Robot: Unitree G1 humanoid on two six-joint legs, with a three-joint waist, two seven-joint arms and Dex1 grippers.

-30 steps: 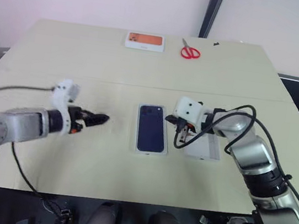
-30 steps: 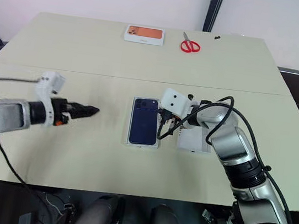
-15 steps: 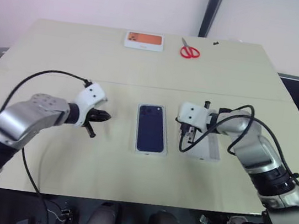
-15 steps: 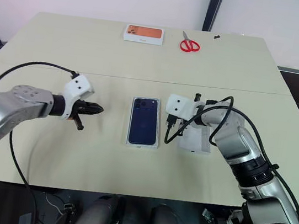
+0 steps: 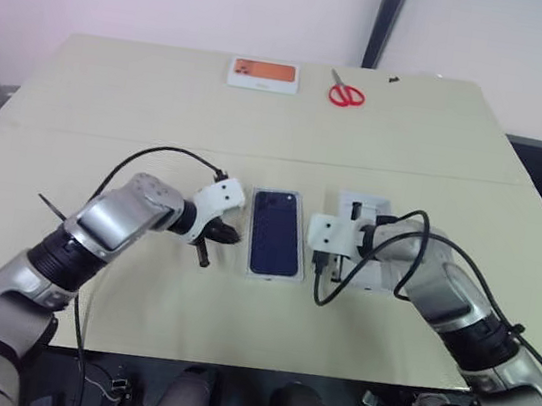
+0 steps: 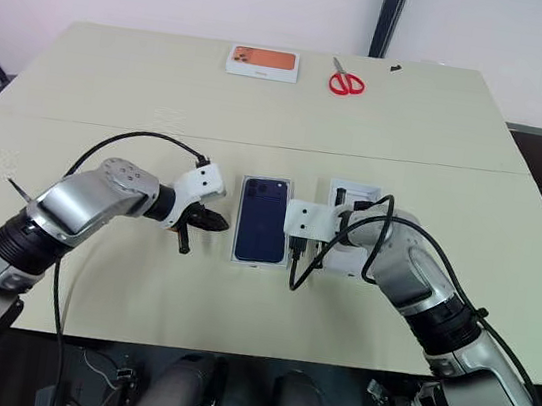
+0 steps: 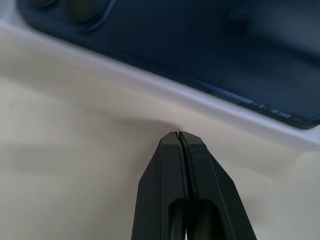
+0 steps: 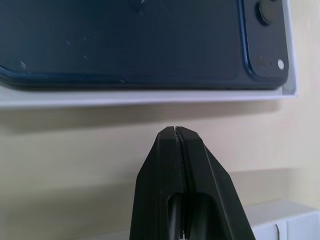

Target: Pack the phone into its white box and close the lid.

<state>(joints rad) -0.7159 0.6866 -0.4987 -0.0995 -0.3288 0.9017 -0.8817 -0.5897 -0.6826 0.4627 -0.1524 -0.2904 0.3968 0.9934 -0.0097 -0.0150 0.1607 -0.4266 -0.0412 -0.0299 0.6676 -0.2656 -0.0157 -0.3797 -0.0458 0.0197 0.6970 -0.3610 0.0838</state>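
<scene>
The dark blue phone lies back up in its white box in the middle of the table. My left gripper (image 5: 234, 237) is shut, and its tips (image 7: 178, 135) point at the box's left long edge with a small gap to it. On the other side my right gripper (image 8: 175, 129) is also shut and holds nothing. It points at the box's right long edge (image 8: 150, 97), under its white wrist block (image 5: 328, 233).
The flat white lid (image 5: 366, 211) with small marks at its far end lies just right of the phone's box, partly under my right arm. At the table's far edge are a white box with an orange picture (image 5: 263, 74) and red scissors (image 5: 345, 95).
My left arm has swung in from the left and rolled, bringing its gripper up to the phone box's left edge. My right gripper has sunk a little beside the phone box's right edge.
</scene>
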